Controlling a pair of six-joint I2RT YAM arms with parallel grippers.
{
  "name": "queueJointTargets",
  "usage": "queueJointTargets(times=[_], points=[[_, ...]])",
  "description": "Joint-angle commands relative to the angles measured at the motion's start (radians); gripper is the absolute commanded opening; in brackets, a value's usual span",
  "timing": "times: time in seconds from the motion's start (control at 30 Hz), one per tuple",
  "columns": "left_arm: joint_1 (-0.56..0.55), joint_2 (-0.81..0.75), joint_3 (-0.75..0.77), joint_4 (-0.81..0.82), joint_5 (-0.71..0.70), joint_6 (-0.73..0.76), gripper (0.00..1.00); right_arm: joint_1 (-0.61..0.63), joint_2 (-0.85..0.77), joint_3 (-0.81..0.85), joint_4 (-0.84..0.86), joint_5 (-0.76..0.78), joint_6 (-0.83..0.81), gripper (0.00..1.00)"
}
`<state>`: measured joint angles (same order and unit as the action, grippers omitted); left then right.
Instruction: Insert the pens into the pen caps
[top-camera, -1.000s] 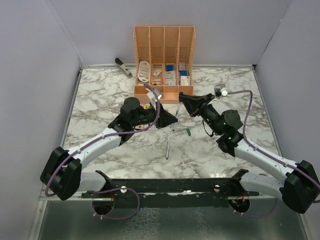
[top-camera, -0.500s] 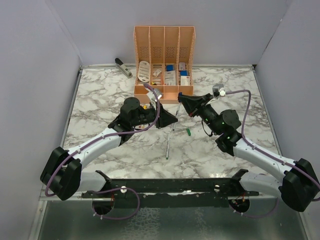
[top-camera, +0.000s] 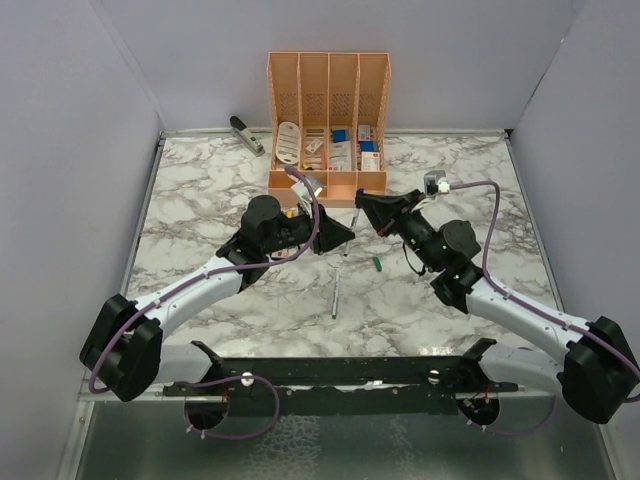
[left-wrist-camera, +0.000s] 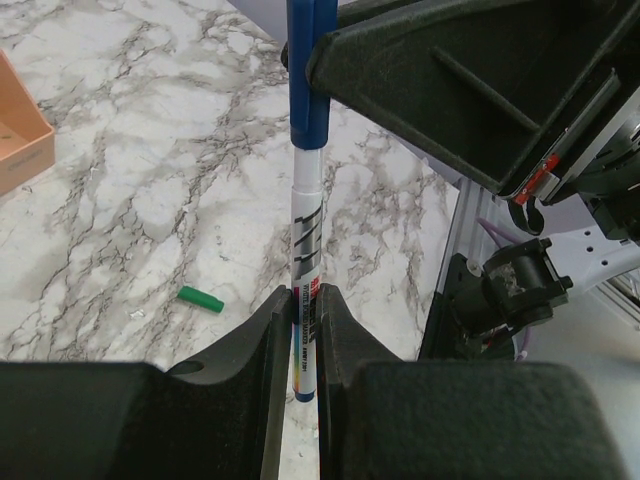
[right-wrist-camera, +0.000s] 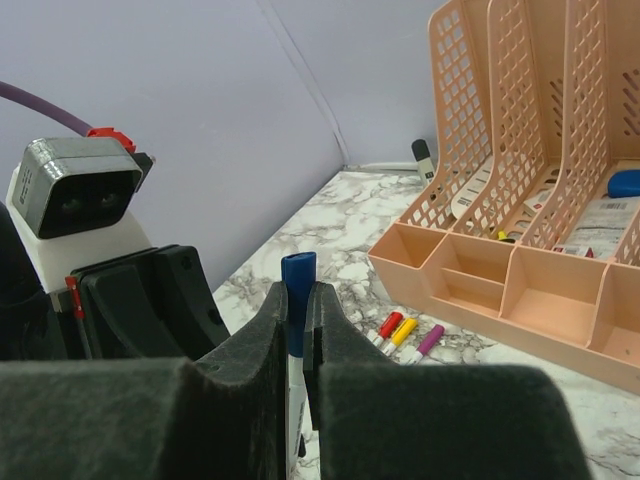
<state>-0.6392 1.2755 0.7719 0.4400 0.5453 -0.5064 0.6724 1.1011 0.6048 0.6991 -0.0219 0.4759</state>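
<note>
Checking in from the remote desk. The overhead cam mostly shows the 2 arms meeting nose to nose mid-table, in front of the orange organizer (top-camera: 328, 120), with a thin pale sliver between them. The wrist cams tell the real story.

On the left wrist cam, the left gripper (left-wrist-camera: 305, 312) is clamped on the lower part of a white pen (left-wrist-camera: 305, 225). The pen stands roughly upright above the marble table (left-wrist-camera: 150, 200). The blue cap (left-wrist-camera: 308, 90) sits over its top end, and the black body of the other arm crowds in around it. I can't tell if the cap is pushed fully home.

The right wrist cam backs that up: the right gripper (right-wrist-camera: 298, 300) is pinched tight on the blue cap, with just the cap's top poking above the fingers.

Only the right wrist cam shows a red-ended pen (right-wrist-camera: 390, 325), a yellow-ended pen (right-wrist-camera: 405, 332) and a magenta-ended pen (right-wrist-camera: 428, 340) lying side by side at the organizer's foot.

The overhead shows:
- a loose pen (top-camera: 335, 295) lying nearer the arm bases
- the stapler (top-camera: 247, 134) at the back left

The green cap (top-camera: 378, 263) lies on the marble beside the right arm, and the left wrist cam catches it too.
</note>
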Motion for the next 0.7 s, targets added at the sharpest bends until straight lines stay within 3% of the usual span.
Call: queueJointTargets(times=[0.0, 0.3, 0.67], points=[[0.003, -0.009, 0.037, 0.035, -0.046, 0.005, 0.00, 0.007, 0.004, -0.011, -0.006, -0.047, 0.026, 0.01], [0.003, -0.008, 0.055, 0.116, -0.089, -0.031, 0.00, 0.023, 0.055, -0.002, -0.006, -0.068, 0.044, 0.01], [0.006, -0.017, 0.099, 0.156, -0.201, -0.006, 0.00, 0.031, 0.091, 0.036, -0.159, -0.064, 0.033, 0.01]])
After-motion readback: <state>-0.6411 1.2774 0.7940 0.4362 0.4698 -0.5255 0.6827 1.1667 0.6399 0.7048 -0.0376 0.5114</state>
